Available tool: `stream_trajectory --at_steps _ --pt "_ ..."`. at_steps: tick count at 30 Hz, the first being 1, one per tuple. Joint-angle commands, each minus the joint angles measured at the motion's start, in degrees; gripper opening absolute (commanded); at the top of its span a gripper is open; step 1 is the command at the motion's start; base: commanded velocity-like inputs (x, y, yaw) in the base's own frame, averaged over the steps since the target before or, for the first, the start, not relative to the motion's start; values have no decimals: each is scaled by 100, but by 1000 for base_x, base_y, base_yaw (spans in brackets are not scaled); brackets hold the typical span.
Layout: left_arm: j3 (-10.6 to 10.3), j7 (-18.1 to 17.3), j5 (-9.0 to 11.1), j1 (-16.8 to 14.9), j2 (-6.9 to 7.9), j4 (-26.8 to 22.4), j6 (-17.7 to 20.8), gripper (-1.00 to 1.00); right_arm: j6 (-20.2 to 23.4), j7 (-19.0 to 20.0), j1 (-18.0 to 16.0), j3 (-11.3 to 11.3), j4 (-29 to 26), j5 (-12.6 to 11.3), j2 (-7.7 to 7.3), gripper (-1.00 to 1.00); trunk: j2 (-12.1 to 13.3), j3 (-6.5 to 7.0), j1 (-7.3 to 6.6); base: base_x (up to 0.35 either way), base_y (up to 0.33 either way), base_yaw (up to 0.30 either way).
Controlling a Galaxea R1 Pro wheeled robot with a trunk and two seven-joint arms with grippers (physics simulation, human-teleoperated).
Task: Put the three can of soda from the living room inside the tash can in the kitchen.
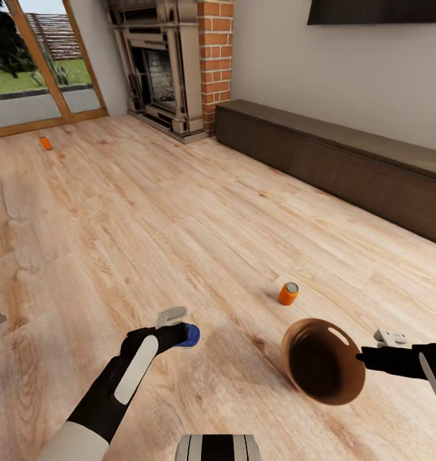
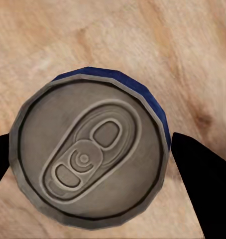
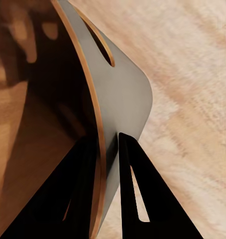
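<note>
We held a blue can (image 2: pixel 88 159) in the left tool (image 1: pixel 179 333); right tool (image 3: pixel 108 149) clenched the pail (image 1: pixel 321 362) rim. Next: drop it in, then fetch the orange can (image 1: pixel 289 293).

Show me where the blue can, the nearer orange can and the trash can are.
blue can (image 2: pixel 88 157): left wrist view, on its grey metal top.
nearer orange can (image 1: pixel 288 294): head view, on its orange side.
trash can (image 1: pixel 320 363): head view, on its brown inside.

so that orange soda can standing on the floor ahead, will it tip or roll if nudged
The orange soda can stands upright on smooth wood planks, narrow for its height, so a high nudge would probably tip it. Once on its side, its round body would likely roll. It looks small and rigid, probably light.
</note>
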Motion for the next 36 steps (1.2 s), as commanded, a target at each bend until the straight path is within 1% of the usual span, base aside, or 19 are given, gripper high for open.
stream_trajectory --at_steps 1,2,3,5,6,7,8,9,10,11,12,14,16,19,22,23,27,34,36 --pt "-10 62 -1 68 -107 -273 129 -100 33 24 -2 3 15 -129 9 -100 2 23 -2 0 0 0" --pt "-14 77 2 86 -150 -373 187 -100 33 24 -2 4 20 -128 12 -100 3 45 -5 0 0 0" --pt "-41 98 9 116 -259 -607 285 -100 33 21 -4 5 27 -123 21 -100 4 67 -8 0 0 0" --pt "-300 121 23 150 -457 -1020 398 -100 33 18 -8 6 36 -116 32 -100 7 112 -13 0 0 0" --pt "-395 124 39 150 -493 -1109 419 -100 33 18 -9 6 37 -116 34 -100 8 134 -15 0 0 0" --pt "-570 129 135 134 -558 -1297 485 -100 33 15 -9 3 38 -112 36 -100 10 156 -18 0 0 0" --pt "-714 134 337 118 -618 -1517 566 -100 33 12 -10 1 40 -109 41 -100 11 178 -20 0 0 0" --pt "-780 136 458 112 -641 -1622 596 -100 33 11 -10 2 42 -108 43 -100 12 200 -23 0 0 0" --pt "-1024 141 791 101 -683 -1877 652 -100 33 5 -14 -4 60 -102 46 -100 14 222 -26 0 0 0" --pt "-1187 143 937 97 -700 -1982 671 -100 33 -1 -27 -18 136 -99 47 -100 15 245 -28 0 0 0" --pt "-1303 141 1032 94 -712 -2053 680 -100 33 -4 -46 -28 307 -97 45 -100 16 267 -31 0 0 0" --pt "-1411 131 1118 92 -726 -2165 688 -100 33 -9 -139 -41 681 -100 28 -100 19 311 -36 0 0 0" --pt "-1496 98 1162 91 -738 -2231 693 -100 33 -14 -318 -41 1046 -97 17 -100 22 355 -41 0 0 0" --pt "-1882 -45 1197 39 -759 -2283 689 -100 33 -18 -550 -39 1529 -95 0 -100 26 422 -49 0 0 0" --pt "-2110 -239 1211 -32 -766 -2297 688 -100 33 -18 -617 -38 1664 -94 -14 -100 30 488 -57 0 0 0" --pt "-2131 -283 1213 -36 -767 -2298 690 -100 33 -18 -621 -38 1670 -93 -15 -100 31 510 -59 0 0 0" --pt "-2471 -620 1217 -49 -768 -2292 716 -100 33 -15 -630 -39 1680 -90 -20 -100 36 599 -69 0 0 0" --pt "-2570 -700 1226 -51 -775 -2252 716 -100 33 -4 -629 -39 1658 -120 -21 -100 46 754 -87 0 0 0" --pt "-2580 -715 1286 -51 -776 -2186 710 -100 33 -3 -627 -35 1594 -131 -14 -100 48 798 -93 0 0 0"
